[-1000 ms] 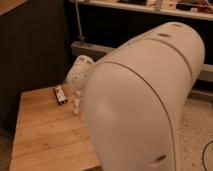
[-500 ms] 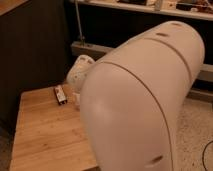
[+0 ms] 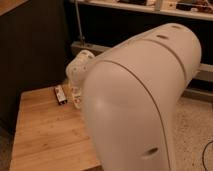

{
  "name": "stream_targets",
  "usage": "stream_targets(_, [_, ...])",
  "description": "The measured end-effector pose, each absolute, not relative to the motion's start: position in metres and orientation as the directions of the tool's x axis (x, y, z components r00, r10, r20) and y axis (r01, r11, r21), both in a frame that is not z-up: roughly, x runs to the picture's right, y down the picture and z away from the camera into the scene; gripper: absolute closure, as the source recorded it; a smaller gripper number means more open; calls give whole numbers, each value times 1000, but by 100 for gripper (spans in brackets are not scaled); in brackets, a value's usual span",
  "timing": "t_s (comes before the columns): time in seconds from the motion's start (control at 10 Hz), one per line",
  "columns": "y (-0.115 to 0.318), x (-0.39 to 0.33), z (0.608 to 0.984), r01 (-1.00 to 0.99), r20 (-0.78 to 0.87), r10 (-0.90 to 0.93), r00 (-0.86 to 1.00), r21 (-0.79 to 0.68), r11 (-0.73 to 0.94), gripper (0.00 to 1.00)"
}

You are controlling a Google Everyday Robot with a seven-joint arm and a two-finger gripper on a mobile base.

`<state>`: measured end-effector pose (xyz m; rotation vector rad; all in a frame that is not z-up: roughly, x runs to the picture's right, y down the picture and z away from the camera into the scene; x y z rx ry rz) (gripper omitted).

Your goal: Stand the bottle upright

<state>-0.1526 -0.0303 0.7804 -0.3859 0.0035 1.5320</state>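
My gripper (image 3: pixel 76 75) is the rounded white part hanging over the far side of the wooden table (image 3: pixel 45 135), just right of a dark packet. A small whitish piece (image 3: pixel 77 98) shows right beneath it, at the edge of my arm. I cannot tell whether that piece is the bottle or how it lies. My big white upper arm (image 3: pixel 140 100) fills the middle and right of the view and hides whatever is behind it.
The dark brown-and-white packet (image 3: pixel 60 94) lies flat on the table's far side. A dark wall stands at the left. A metal shelf post (image 3: pixel 78 25) and a low shelf run behind. Speckled floor (image 3: pixel 195 130) is at the right.
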Motion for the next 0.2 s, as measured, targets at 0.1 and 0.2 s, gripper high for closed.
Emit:
stream_targets(0.1, [-39,-150,776,-972,-232,972,45,-236,-11,20])
stream_targets(0.2, [-39,-149,776,-972,-232,972,45,-233,-11,20])
